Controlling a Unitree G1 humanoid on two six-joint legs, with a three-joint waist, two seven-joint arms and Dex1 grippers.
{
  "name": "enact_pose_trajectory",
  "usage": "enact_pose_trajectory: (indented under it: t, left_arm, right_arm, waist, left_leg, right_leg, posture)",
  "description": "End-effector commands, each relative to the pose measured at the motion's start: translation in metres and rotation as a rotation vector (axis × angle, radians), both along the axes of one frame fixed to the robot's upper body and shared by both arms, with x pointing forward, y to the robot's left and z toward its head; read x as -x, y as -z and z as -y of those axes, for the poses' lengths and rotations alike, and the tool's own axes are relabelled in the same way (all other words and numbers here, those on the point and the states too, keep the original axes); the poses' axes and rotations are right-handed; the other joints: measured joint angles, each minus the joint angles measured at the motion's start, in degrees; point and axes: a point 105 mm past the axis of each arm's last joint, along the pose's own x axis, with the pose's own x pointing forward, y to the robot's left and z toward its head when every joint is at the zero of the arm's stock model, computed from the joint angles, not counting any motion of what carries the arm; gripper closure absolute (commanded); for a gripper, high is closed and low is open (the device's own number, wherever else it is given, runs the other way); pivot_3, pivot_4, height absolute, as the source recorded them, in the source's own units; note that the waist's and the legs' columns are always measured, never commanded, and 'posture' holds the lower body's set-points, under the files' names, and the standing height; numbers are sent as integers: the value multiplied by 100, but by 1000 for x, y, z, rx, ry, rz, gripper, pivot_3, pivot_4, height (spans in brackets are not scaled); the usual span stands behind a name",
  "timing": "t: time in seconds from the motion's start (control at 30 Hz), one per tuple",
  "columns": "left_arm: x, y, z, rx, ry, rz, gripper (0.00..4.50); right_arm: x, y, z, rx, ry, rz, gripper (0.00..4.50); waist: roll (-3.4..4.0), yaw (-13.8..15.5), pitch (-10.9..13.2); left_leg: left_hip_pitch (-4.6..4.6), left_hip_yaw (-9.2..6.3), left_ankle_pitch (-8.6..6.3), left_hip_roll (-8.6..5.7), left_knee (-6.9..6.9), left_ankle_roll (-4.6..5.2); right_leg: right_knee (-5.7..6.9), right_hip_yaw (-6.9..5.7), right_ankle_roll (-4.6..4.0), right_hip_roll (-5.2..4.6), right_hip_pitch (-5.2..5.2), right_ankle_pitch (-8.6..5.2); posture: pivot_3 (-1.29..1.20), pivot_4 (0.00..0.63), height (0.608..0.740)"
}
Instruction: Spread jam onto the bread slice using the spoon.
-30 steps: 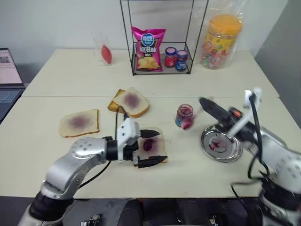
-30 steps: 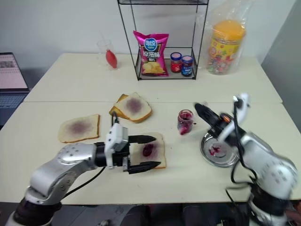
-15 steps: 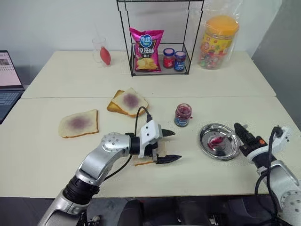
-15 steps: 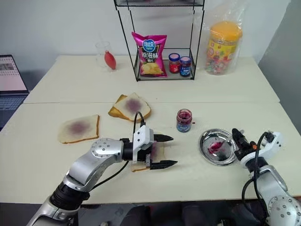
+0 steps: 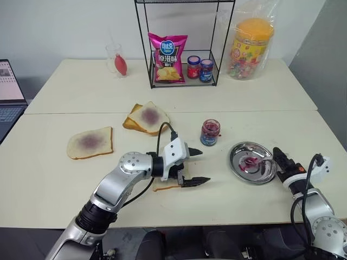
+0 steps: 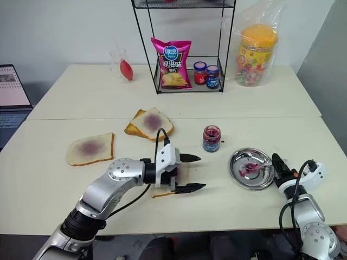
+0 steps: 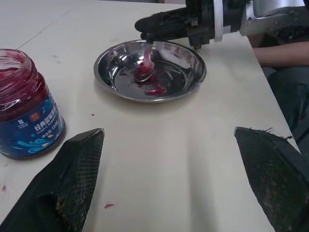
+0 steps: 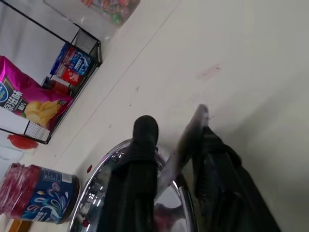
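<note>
The small silver metal spoon [image 7: 146, 62], its bowl jam-smeared, lies in the round steel dish [image 7: 188, 82], handle between the right gripper's [image 8: 175, 137] slightly parted black fingers. The left gripper [image 5: 192, 166] hangs wide apart over the white bread slice [image 5: 162, 186].

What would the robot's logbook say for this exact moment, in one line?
right claw: at steel dish rim, spoon bowl in dish | left claw: open over bread slice | jam: between

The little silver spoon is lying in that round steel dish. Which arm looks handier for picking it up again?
The right. The right gripper sits at the rim of the round steel dish, beside the small silver spoon. The left gripper hangs open over the white bread slice, farther away.
</note>
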Motion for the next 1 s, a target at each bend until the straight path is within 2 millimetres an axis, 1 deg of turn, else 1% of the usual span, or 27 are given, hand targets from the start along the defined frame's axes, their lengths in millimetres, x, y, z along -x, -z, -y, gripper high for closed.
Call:
enact_pose_trajectory:
  t: [0.03, 0.1, 0.13, 0.17, 0.2, 0.23, 0.3, 0.33, 0.4, 0.5, 0.53, 0.6, 0.7, 0.73, 0.8, 0.87, 0.93, 1.0]
  left_arm:
    - [-1, -14, 1, 25, -9, 55, 0]
    - [-1, -14, 0, 25, -13, 56, 0]
    - [-1, -15, -1, 25, -14, 56, 0]
    - [-1, -15, -1, 25, -17, 57, 0]
    - [-2, -16, -2, 25, -20, 59, 0]
    - [-2, -16, -3, 24, -23, 61, 0]
    - [-3, -16, -4, 24, -28, 62, 0]
    - [-3, -16, -5, 24, -32, 64, 0]
    - [-4, -16, -7, 24, -39, 66, 0]
    - [-5, -18, -12, 22, -53, 69, 0]
    - [-11, -19, -20, 29, -98, 70, 0]
    - [-18, -22, -33, 41, -164, 77, 0]
    - [-18, -25, -51, 50, -231, 59, 0]
    - [-16, -26, -60, 52, -256, 49, 0]
    - [-13, -28, -78, 56, -306, 25, 0]
    - [-10, -30, -90, 46, -338, 11, 0]
    - [-5, -30, -100, 36, -352, -24, 0]
    - [0, -31, -108, 36, -356, -62, 0]
  right_arm:
    - [-2, -11, 7, 27, 6, 44, 2455]
    - [-3, -12, 7, 30, 1, 45, 2021]
    - [-4, -13, 7, 31, -1, 45, 1705]
    - [-4, -13, 7, 36, -3, 46, 1554]
    - [-4, -14, 8, 44, -5, 46, 1248]
    - [-3, -15, 8, 49, -5, 46, 1137]
    - [-3, -16, 10, 66, -11, 45, 669]
    - [-3, -16, 10, 95, -18, 37, 328]
    - [-3, -18, 16, 135, -9, 31, 45]
    - [-2, -24, 26, 190, 15, 23, 45]
    - [1, -29, 32, 262, 12, 8, 45]
    - [6, -40, 37, 390, -3, 4, 45]
    - [6, -66, 40, 494, -27, 29, 45]
    - [5, -77, 33, 572, -83, 48, 45]
    - [2, -100, 11, 696, -245, 101, 45]
    - [3, -112, -11, 772, -410, 137, 45]
    - [11, -115, -38, 848, -636, 164, 45]
    - [21, -111, -56, 911, -846, 147, 45]
  waist:
    - [0, 5, 0]
    - [0, 8, 0]
    - [0, 8, 0]
    - [0, 7, 0]
    - [0, 7, 0]
    - [0, 6, 0]
    - [0, 6, 0]
    - [0, 7, 0]
    - [0, 7, 0]
    - [0, 8, 0]
    - [0, 7, 0]
    - [4, 9, 2]
    - [4, -6, 2]
    - [4, -11, 2]
    - [9, -27, 6]
    - [5, -25, 8]
    - [-2, -7, 12]
    - [-6, 21, 14]
  left_leg:
    - [0, -1, 0, 0, 0, 0]
    - [-1, -1, 0, 0, 0, 0]
    - [-1, -1, 0, -1, 0, 0]
    - [-1, -1, 0, -1, 0, 0]
    - [0, -1, 0, 0, 0, 0]
    - [0, -1, 0, -1, 0, 0]
    - [0, -1, 0, 0, 0, 0]
    - [0, 0, 0, -1, 0, 0]
    - [0, 0, 0, -1, 0, 0]
    - [-1, 1, 0, -1, 0, 0]
    - [0, 1, 0, -1, 0, 0]
    - [0, 2, 0, -1, 0, 0]
    - [1, 1, 0, 1, -1, 0]
    - [2, 3, 0, 1, -1, 0]
    - [5, 8, 0, 1, -2, 0]
    - [9, 15, 0, 3, -1, 0]
    - [9, 7, 0, 3, 2, 0]
    - [8, 1, 0, 3, 1, 0]
  right_leg:
    - [0, -1, 0, 0, 0, 0]
    - [0, -1, 0, 0, 0, 0]
    - [0, 0, 0, 0, 0, 0]
    - [0, 0, 0, 0, 0, 0]
    - [0, 0, 0, 0, 0, 0]
    - [0, -1, 0, 0, 0, 0]
    - [0, -1, 0, 0, 0, 0]
    - [0, 0, 0, 0, 0, 0]
    - [0, 0, 0, 0, 0, 0]
    - [0, 1, 0, 0, 0, 0]
    - [0, 0, 0, 0, 0, 0]
    - [0, 1, 0, 0, 0, 0]
    - [0, 1, 0, 0, -1, 0]
    - [1, 3, 0, 0, -1, 0]
    - [3, 9, 0, 0, -2, 0]
    - [4, 14, 0, 0, -2, 0]
    - [4, 5, 1, 0, 0, 0]
    - [2, -2, 0, 0, 2, 0]
  posture:
    - [0, 150, 740]
    - [0, 150, 740]
    - [0, 150, 740]
    - [0, 150, 740]
    - [0, 150, 740]
    - [0, 150, 740]
    - [0, 150, 740]
    - [0, 150, 740]
    - [0, 150, 740]
    - [0, 150, 740]
    - [0, 150, 740]
    - [0, 150, 740]
    - [0, 150, 740]
    - [0, 150, 740]
    - [0, 150, 740]
    - [0, 150, 740]
    - [0, 150, 740]
    - [0, 150, 740]
